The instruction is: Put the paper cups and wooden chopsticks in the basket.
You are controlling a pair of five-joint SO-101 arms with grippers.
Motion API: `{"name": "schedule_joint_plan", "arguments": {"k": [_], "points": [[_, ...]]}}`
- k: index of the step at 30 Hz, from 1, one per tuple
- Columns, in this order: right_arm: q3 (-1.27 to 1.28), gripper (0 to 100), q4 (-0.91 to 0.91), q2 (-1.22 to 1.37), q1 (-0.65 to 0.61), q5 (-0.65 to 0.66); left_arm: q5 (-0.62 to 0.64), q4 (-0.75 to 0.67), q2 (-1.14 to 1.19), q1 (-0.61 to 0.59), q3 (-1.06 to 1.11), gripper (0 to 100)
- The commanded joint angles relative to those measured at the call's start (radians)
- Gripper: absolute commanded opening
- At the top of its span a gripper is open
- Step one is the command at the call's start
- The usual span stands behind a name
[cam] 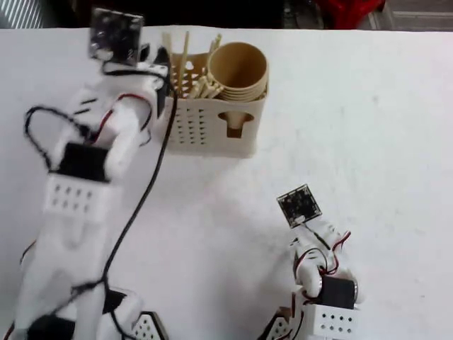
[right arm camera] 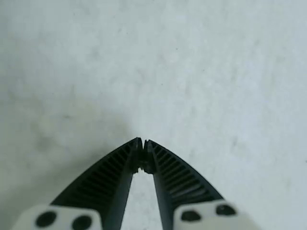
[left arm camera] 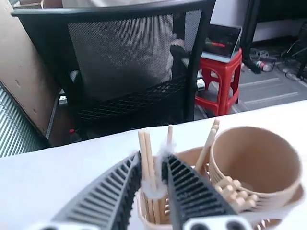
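— Where do we find the wooden chopsticks (left arm camera: 145,148)?
— Between the fingers of our left hand (left arm camera: 151,160), which is closed on them. Their lower ends stand in the basket (cam: 212,124) beneath it.
— And the paper cups (left arm camera: 254,163)?
— Stacked in the basket, just beside that hand.
— Our right hand (right arm camera: 143,143)?
— Closed, tips touching, over the tabletop (right arm camera: 192,72), well apart from the basket.

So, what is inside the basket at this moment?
A stack of paper cups sits at one end of the basket, and wooden chopsticks stand or lean at the other end. The basket's floor and the chopsticks' lower ends are covered, and the cups cannot be counted.
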Motion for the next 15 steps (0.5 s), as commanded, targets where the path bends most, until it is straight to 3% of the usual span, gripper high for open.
{"name": "schedule_joint_plan", "arguments": {"k": [1,11,15], "points": [[0.006,1.9,0.001,-0.005,-0.001,-0.003,0.017,0.121,-0.193,-0.01,0.008,9],[0.006,2.0,0.004,-0.005,0.001,-0.003,0.011,0.133,-0.68,-0.036,0.605,9],[0.006,2.1,0.001,-0.007,0.001,-0.008,0.011,-0.014,-0.881,-0.122,0.884,9]]}}
